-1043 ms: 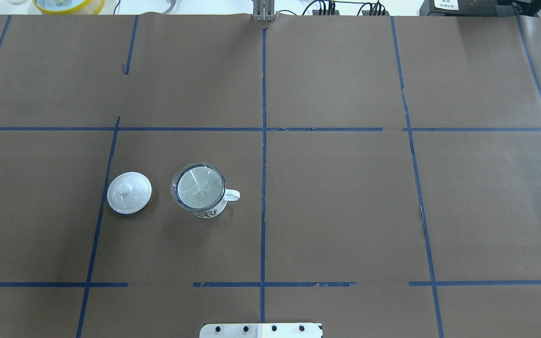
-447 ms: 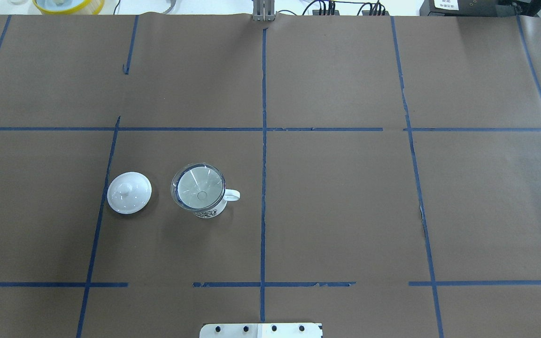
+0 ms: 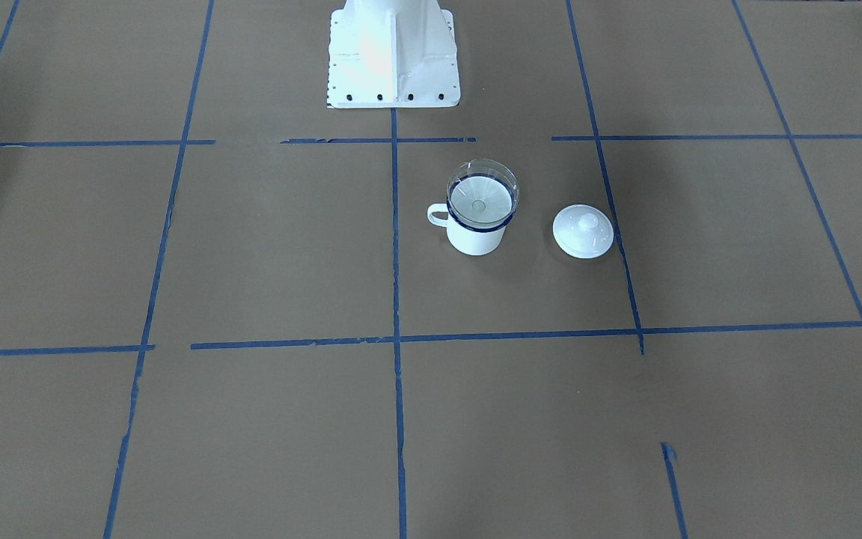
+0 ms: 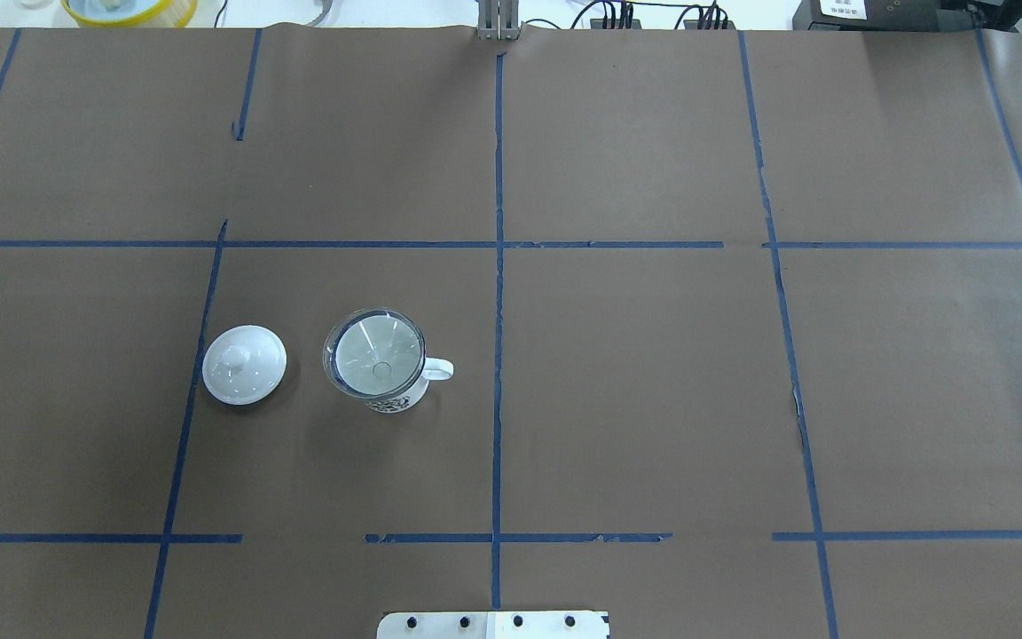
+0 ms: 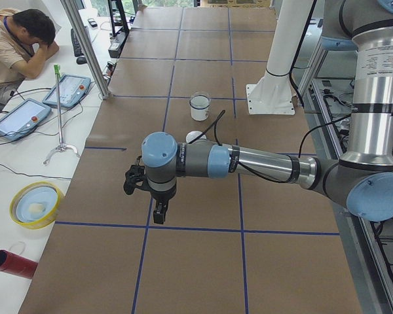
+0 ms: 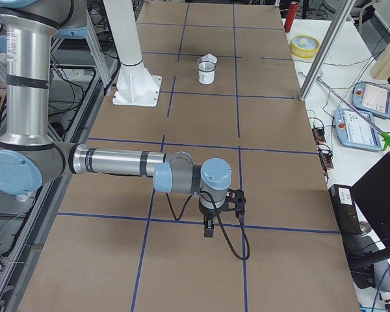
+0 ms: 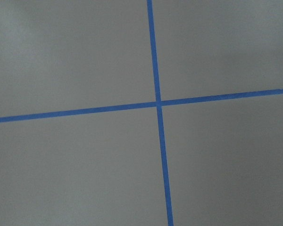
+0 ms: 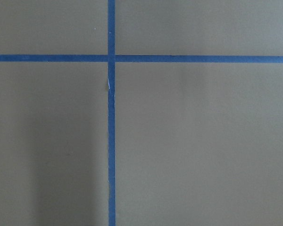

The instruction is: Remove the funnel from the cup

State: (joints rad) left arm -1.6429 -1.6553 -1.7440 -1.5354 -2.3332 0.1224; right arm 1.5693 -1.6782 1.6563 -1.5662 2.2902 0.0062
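The clear plastic funnel (image 4: 375, 352) sits in the mouth of the white enamel cup (image 4: 394, 404) with a dark blue rim, left of the table's centre line; they also show in the front view, funnel (image 3: 481, 196) in cup (image 3: 476, 239). The cup's handle points toward the centre line. My left gripper (image 5: 158, 217) hangs over the table's left end, far from the cup. My right gripper (image 6: 208, 230) hangs over the right end. Both show only in the side views, so I cannot tell whether they are open or shut. Both wrist views show only brown paper and blue tape.
A white domed lid with a knob (image 4: 244, 364) lies just left of the cup, apart from it. The robot's white base (image 3: 392, 52) stands at the near table edge. A person sits beyond the table's far edge.
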